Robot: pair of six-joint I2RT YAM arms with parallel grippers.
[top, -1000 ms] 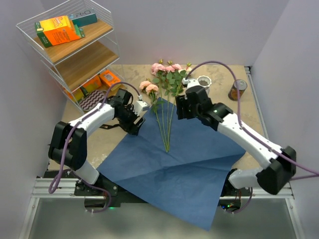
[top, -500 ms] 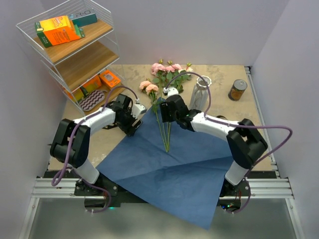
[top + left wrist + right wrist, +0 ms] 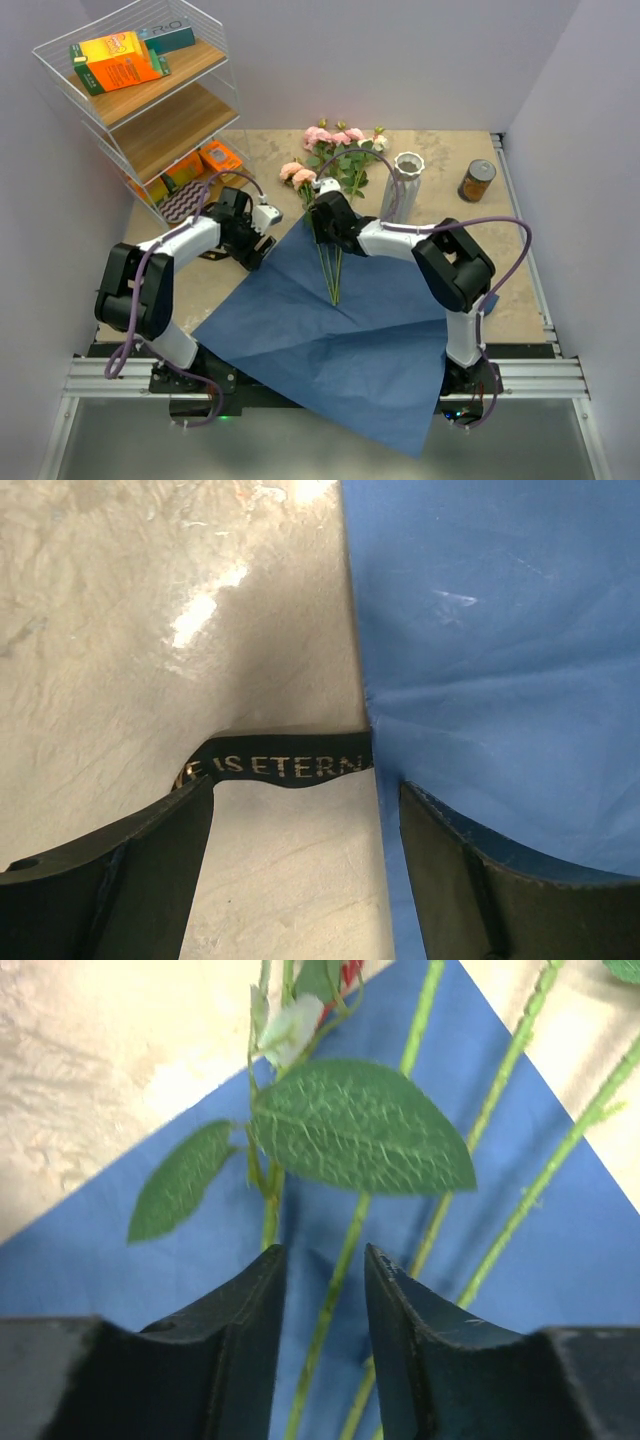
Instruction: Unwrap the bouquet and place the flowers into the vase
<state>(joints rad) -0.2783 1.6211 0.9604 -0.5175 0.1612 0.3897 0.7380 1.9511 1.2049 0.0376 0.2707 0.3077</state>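
One arm does nearly all of the recent moving: the right gripper (image 3: 322, 1260), which a second ago hung beside the vase (image 3: 405, 178), has swung left across the table (image 3: 450, 150) and now sits low over the flowers (image 3: 335, 150), just below the blooms. Its jaws have been narrowing on the way and now stand partly open, with a thin green stem (image 3: 335, 1290) running up through the gap. They straddle it but do not yet pinch it, so nothing is held. A broad leaf (image 3: 360, 1140) lies just beyond the fingertips. The left gripper (image 3: 305, 790) has drawn back a little toward the left corner of the blue paper (image 3: 330, 340) and remains spread wide and empty. The black ribbon (image 3: 285, 765) lies loose across the table between its fingers, meeting the paper's edge. The paper lies open and flat, with the stems resting on it and the rose heads spilling past its far corner. The vase stands upright to their right, apart from them and empty as far as can be seen. The unwrapping looks done, and the task seems to be turning to picking up a first stem.
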